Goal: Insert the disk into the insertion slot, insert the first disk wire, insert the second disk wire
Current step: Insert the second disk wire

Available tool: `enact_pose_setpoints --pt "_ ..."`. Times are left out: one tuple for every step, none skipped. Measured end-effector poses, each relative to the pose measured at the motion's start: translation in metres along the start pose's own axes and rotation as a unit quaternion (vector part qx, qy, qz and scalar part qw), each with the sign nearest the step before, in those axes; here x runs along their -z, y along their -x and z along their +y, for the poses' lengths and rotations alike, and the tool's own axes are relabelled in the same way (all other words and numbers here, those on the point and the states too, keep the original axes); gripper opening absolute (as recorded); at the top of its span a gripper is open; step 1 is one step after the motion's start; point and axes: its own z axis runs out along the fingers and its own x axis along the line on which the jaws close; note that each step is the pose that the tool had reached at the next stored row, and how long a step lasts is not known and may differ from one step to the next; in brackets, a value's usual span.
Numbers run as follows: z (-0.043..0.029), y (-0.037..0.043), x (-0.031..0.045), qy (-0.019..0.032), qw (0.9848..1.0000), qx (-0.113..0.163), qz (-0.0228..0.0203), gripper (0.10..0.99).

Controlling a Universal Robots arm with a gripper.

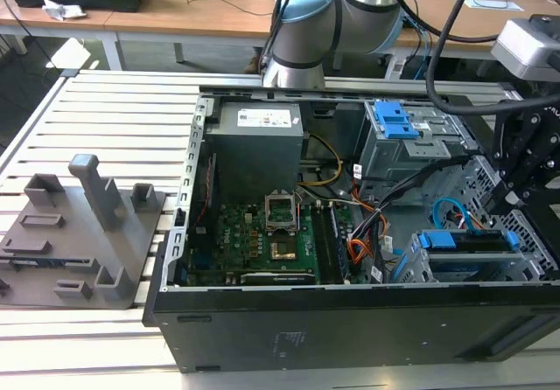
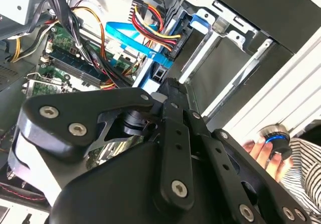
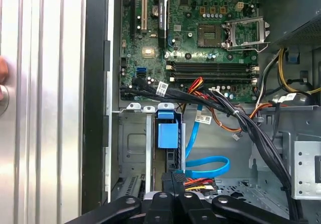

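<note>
The disk (image 1: 468,243), w/ its blue carrier frame, sat inside the insertion slot (image 1: 525,272), the grey perforated cage at the PC case's corner on the exterior view's right, directly below the tool (image 1: 518,199). In the first wrist view the blue carrier end (image 3: 167,131) showed just ahead of the tool (image 3: 174,181), and a connector w/ red/yellow/black wires (image 3: 196,183) lay right at the tool tip, touching or nearly so; whether it was seated could not be told. A flat blue cable (image 3: 208,164) curved just beside that connector. Tool state: fingers appeared drawn close together around the connector area, but not pinching it. Farther out from the tool were the green motherboard (image 1: 262,237), the grey power supply box (image 1: 258,141) and the taller bay w/ blue latch (image 1: 394,121). Beyond the case, on the slatted bench (image 1: 114,110), stood a grey fixture (image 1: 74,233). In the second wrist view a person's hand (image 2: 266,151) held a blue-ringed knob (image 2: 276,138) near the tool body.
</note>
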Motion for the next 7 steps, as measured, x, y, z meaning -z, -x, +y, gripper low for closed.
enact_pose_setpoints --pt "0.0000 0.0000 0.0001 0.0000 1.0000 0.000 0.0001 0.106" --pt "0.0000 0.0000 0.0002 0.0000 1.0000 0.000 0.0001 0.106" --pt "0.0000 0.0000 0.0002 0.0000 1.0000 0.000 0.0001 0.106" --pt "0.0000 0.0000 0.0002 0.0000 1.0000 0.000 0.0001 0.106" --pt "0.0000 0.0000 0.0002 0.0000 1.0000 0.000 0.0001 0.106" --pt "0.0000 0.0000 0.0002 0.0000 1.0000 0.000 0.0001 0.106" --pt "0.0000 0.0000 0.0002 0.0000 1.0000 0.000 0.0001 0.106"
